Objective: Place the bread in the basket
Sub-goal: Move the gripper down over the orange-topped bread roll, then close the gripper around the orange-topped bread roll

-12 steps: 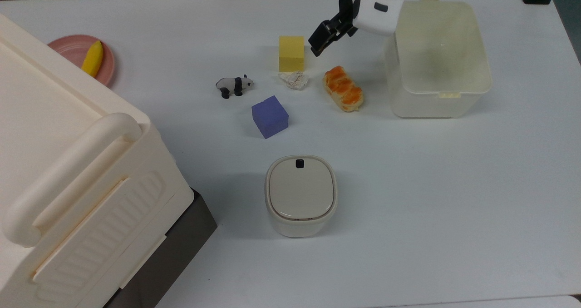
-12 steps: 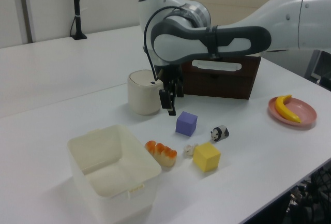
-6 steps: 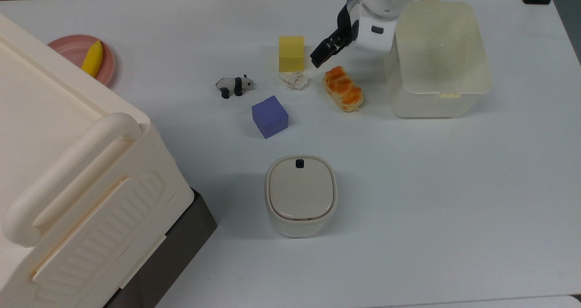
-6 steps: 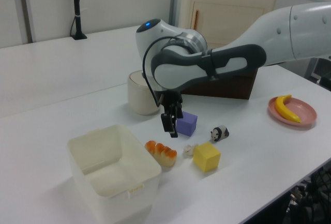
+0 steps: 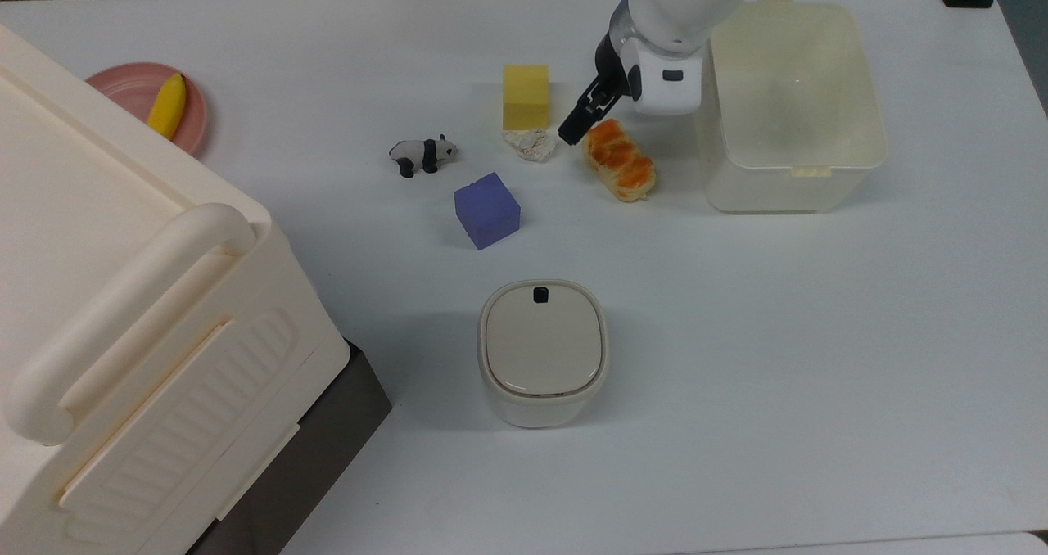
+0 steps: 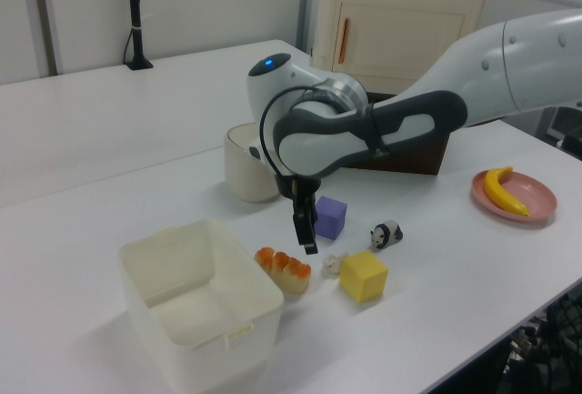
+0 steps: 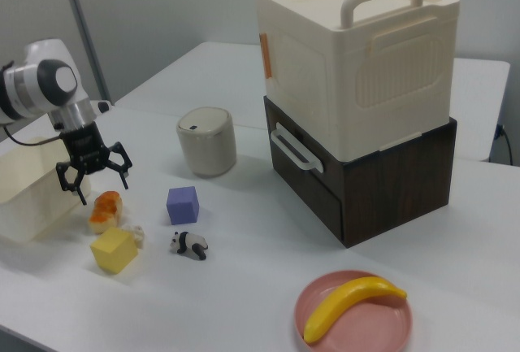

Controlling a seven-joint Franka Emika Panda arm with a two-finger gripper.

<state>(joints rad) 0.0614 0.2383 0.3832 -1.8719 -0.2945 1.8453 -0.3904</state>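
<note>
— Two things matter: where are the bread [image 5: 619,160] and the basket [image 5: 851,160]?

— Both sit on the white counter [image 5: 737,334]. The bread lies on its side, glossy orange top up, just beside the basket on the top view's left; I cannot tell whether they touch. The basket is upright with nothing in it.

— And the tool [image 7: 91,179]?

— It hangs over the end of the bread that is farther from the basket's near corner. In the right view its black fingers [image 7: 123,167] are spread apart, one on each side above the loaf, holding nothing. In the left view the tool [image 6: 307,240] slants down to the right, its tip still well above the table. In the top view one dark fingertip [image 5: 570,132] shows between the bread and a small whitish lump [image 5: 530,144].

— What else is close?

— A yellow block [image 5: 525,96] touching or nearly touching that lump, a purple cube [image 5: 487,209] and a toy panda [image 5: 422,154]. Toward the top view's bottom stands a small lidded beige bin [image 5: 543,354]. Well apart, a banana [image 5: 167,106] rests on a pink plate [image 5: 123,88], and a big cream box [image 7: 357,51] with handles sits on a dark wooden drawer unit [image 7: 382,181].
</note>
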